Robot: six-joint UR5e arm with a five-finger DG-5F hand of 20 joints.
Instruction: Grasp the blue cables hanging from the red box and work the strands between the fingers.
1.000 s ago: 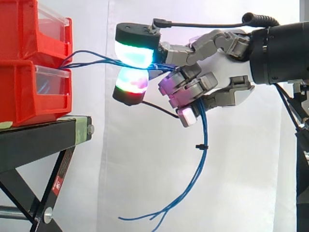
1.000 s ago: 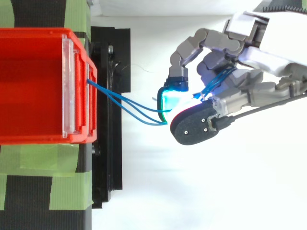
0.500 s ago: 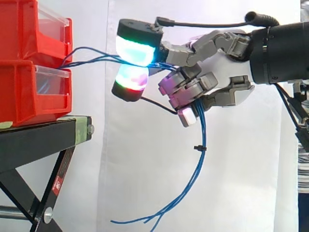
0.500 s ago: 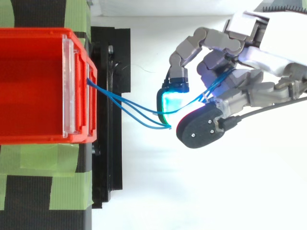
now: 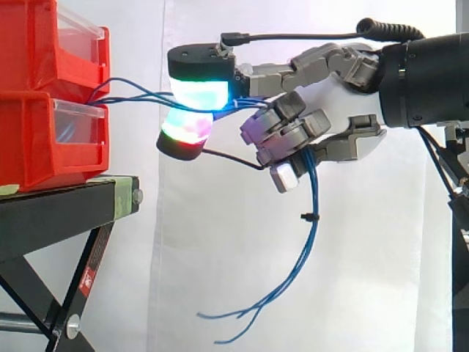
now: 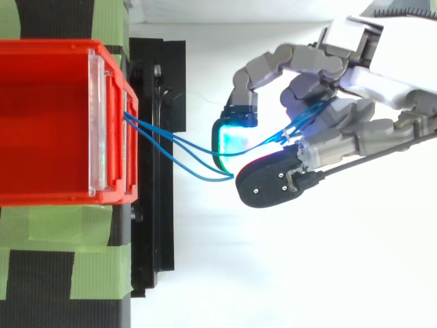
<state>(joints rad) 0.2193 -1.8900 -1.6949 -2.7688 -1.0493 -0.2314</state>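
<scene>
Thin blue cables run from the front of the stacked red boxes rightward into my hand. Two glowing pads, one above the other, pinch the strands between them. The other fingers are curled round the cables, which then drop past a small black tie and trail off in loose ends. From above, the strands leave the red box and pass between the cyan pad and the dark thumb tip, into my hand.
The red boxes stand on a black stand with green tape on its top. Behind hangs a white curtain. The arm enters from the right edge.
The two pinching fingertips have slid left along the strands, closer to the red boxes. The hanging cable ends have swung to the right.
</scene>
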